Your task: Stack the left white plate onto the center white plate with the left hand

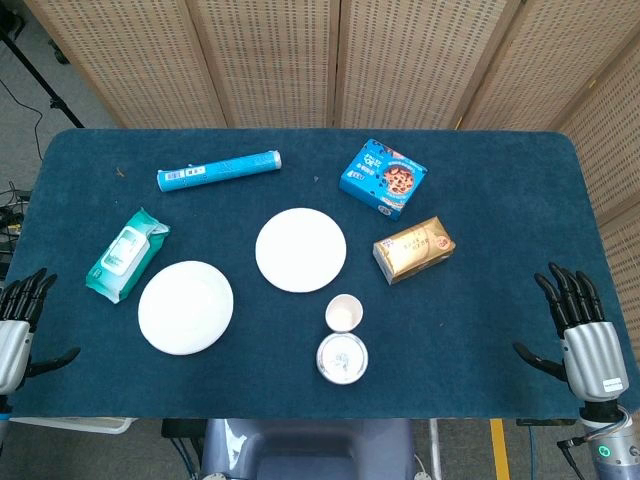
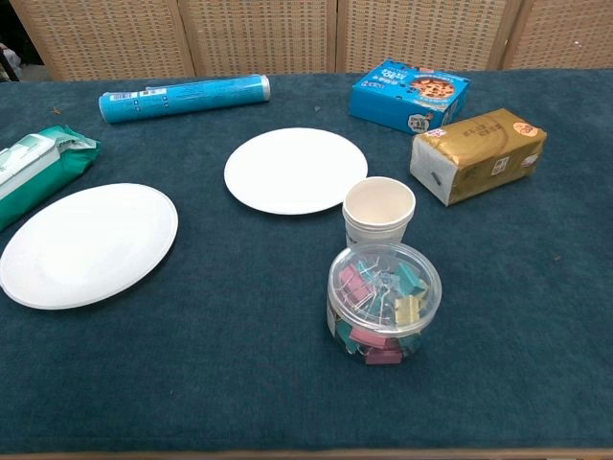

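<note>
Chest view, blue cookie box (image 2: pixel 410 94) label unreadable, gold packet (image 2: pixel 479 153) print illegible

A counter (image 1: pixel 500 330) covered in dark blue cloth fills the middle. Woven tan folding screens (image 1: pixel 340 60) stand behind it from ten to two o'clock. Grey floor (image 1: pixel 25 110) shows at ten o'clock, with a black tripod leg (image 1: pixel 35 65) and cable there.

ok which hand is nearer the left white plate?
Left. The left hand sits open at the table edge just left of the left white plate; the right hand is across the table.
</note>
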`<action>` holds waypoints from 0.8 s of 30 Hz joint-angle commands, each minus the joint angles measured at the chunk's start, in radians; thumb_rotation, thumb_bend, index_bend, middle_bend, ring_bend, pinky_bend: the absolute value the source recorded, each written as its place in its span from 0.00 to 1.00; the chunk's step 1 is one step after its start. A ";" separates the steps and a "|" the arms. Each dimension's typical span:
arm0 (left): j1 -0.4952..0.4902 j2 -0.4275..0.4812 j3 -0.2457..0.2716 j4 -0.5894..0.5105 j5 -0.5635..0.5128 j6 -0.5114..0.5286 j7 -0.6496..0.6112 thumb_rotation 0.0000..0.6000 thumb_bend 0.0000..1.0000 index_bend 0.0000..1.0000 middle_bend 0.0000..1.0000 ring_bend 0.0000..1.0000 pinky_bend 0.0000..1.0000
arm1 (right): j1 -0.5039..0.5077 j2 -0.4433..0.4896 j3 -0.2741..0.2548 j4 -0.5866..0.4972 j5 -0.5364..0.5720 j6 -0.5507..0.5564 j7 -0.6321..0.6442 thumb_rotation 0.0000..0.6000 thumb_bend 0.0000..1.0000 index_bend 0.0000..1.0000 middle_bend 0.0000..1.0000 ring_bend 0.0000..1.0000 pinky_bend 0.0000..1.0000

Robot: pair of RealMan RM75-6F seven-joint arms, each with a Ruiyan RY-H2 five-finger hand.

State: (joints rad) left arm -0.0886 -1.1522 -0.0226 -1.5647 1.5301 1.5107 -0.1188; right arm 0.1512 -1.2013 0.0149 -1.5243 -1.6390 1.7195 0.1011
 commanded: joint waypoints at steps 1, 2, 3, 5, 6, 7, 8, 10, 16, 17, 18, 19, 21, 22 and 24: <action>-0.001 0.001 0.001 0.000 0.002 -0.003 -0.002 1.00 0.00 0.00 0.00 0.00 0.00 | -0.003 0.000 0.000 -0.002 -0.005 -0.008 -0.002 1.00 0.00 0.00 0.00 0.00 0.00; -0.001 0.001 0.002 0.001 0.002 -0.005 -0.001 1.00 0.00 0.00 0.00 0.00 0.00 | -0.004 0.000 0.000 -0.002 -0.006 -0.014 0.000 1.00 0.00 0.00 0.00 0.00 0.00; -0.001 0.000 0.003 0.002 0.002 -0.006 -0.001 1.00 0.00 0.00 0.00 0.00 0.00 | -0.004 0.000 0.001 -0.001 -0.007 -0.016 0.000 1.00 0.00 0.00 0.00 0.00 0.00; -0.002 -0.001 0.003 0.003 0.004 -0.007 0.001 1.00 0.00 0.00 0.00 0.00 0.00 | -0.005 0.000 0.003 -0.001 -0.008 -0.020 0.002 1.00 0.00 0.00 0.00 0.00 0.00; -0.003 -0.001 0.005 0.004 0.007 -0.009 0.001 1.00 0.00 0.00 0.00 0.00 0.00 | -0.006 0.001 0.004 -0.002 -0.009 -0.021 0.005 1.00 0.00 0.00 0.00 0.00 0.00; -0.005 -0.002 0.008 0.005 0.011 -0.013 0.000 1.00 0.00 0.00 0.00 0.00 0.00 | -0.007 0.002 0.005 -0.003 -0.008 -0.023 0.009 1.00 0.00 0.00 0.00 0.00 0.00; -0.010 -0.003 0.015 0.009 0.020 -0.026 -0.001 1.00 0.00 0.00 0.00 0.00 0.00 | -0.008 0.003 0.006 -0.005 -0.007 -0.025 0.014 1.00 0.00 0.00 0.00 0.00 0.00; -0.023 -0.014 0.027 0.024 0.031 -0.056 0.007 1.00 0.00 0.00 0.00 0.00 0.00 | -0.010 0.005 0.009 -0.006 -0.008 -0.028 0.022 1.00 0.00 0.00 0.00 0.00 0.00; -0.067 -0.122 0.052 0.101 0.075 -0.130 0.062 1.00 0.00 0.00 0.00 0.00 0.00 | -0.013 0.012 0.020 -0.011 0.001 -0.041 0.040 1.00 0.00 0.00 0.00 0.00 0.00; -0.072 -0.140 0.053 0.114 0.075 -0.138 0.070 1.00 0.00 0.00 0.00 0.00 0.00 | -0.013 0.013 0.022 -0.011 0.003 -0.044 0.042 1.00 0.00 0.00 0.00 0.00 0.00; -0.077 -0.156 0.055 0.125 0.076 -0.148 0.079 1.00 0.00 0.00 0.00 0.00 0.00 | -0.013 0.014 0.024 -0.012 0.005 -0.046 0.044 1.00 0.00 0.00 0.00 0.00 0.00; -0.081 -0.169 0.058 0.134 0.076 -0.160 0.088 1.00 0.00 0.00 0.00 0.00 0.00 | -0.013 0.014 0.026 -0.011 0.007 -0.051 0.046 1.00 0.00 0.00 0.00 0.00 0.00; -0.090 -0.202 0.061 0.158 0.074 -0.180 0.115 1.00 0.07 0.00 0.00 0.00 0.00 | -0.013 0.014 0.028 -0.009 0.010 -0.057 0.051 1.00 0.00 0.00 0.00 0.00 0.00; -0.092 -0.214 0.062 0.168 0.073 -0.184 0.126 1.00 0.12 0.00 0.00 0.00 0.00 | -0.013 0.014 0.029 -0.008 0.011 -0.059 0.054 1.00 0.00 0.00 0.00 0.00 0.00; -0.095 -0.237 0.069 0.187 0.072 -0.196 0.140 1.00 0.24 0.00 0.00 0.00 0.00 | -0.014 0.015 0.032 -0.006 0.012 -0.063 0.060 1.00 0.00 0.00 0.00 0.00 0.00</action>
State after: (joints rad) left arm -0.1763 -1.3713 0.0394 -1.3931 1.6017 1.3274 0.0085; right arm 0.1372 -1.1863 0.0460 -1.5309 -1.6273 1.6576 0.1600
